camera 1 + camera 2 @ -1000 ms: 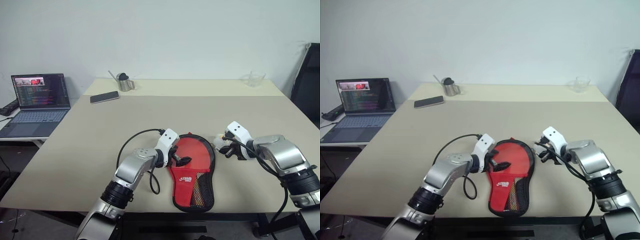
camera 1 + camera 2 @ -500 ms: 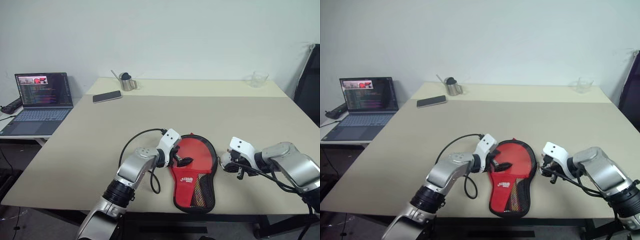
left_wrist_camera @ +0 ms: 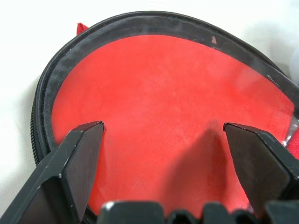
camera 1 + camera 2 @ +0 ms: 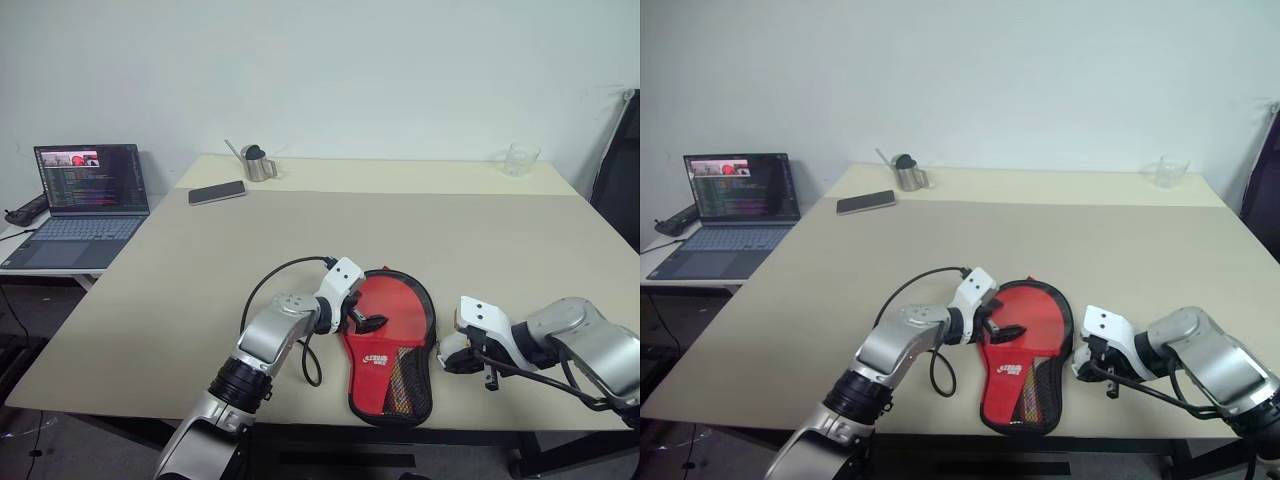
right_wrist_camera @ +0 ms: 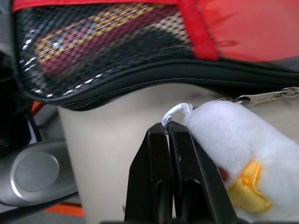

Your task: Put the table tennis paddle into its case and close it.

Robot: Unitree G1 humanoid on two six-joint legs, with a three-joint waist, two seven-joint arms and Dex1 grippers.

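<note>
case [image 4: 388,343]: paddle-shaped soft cover, laid flat on the counter [image 4: 400,220] close to its near edge, red side up, round end turned toward the far side, narrow end toward the near edge. a white logo is borne mid-body, and a mesh pocket on the narrow half, through which red and yellow print is seen in the right wrist view. a black zip rim is run all round; from the pictures it cannot be told how far the zip is drawn.

table tennis paddle: not made out apart from the case; whether it lies inside cannot be told.

white charm [image 5: 233,154]: small plush figure with a yellow patch, joined by a white cord loop and a metal zip pull [image 5: 264,97] to the rim on the case's right side, set on the counter just beside the case.

left hand [image 4: 362,318]: spread wide, released, nothing grasped. it is held over the left part of the case's round red end, one black finger [image 3: 70,163] at each side of the red fabric in the left wrist view; contact with the fabric cannot be told.

right hand [image 4: 450,357]: clenched, fingers pressed together on the charm's cord loop, just beside the right rim of the case, low over the counter.

other items: laptop [image 4: 85,205], open, on a side desk to the left; phone [image 4: 217,192], metal cup [image 4: 256,163] and clear glass [image 4: 516,158] at the counter's far side, well apart from the case.
</note>
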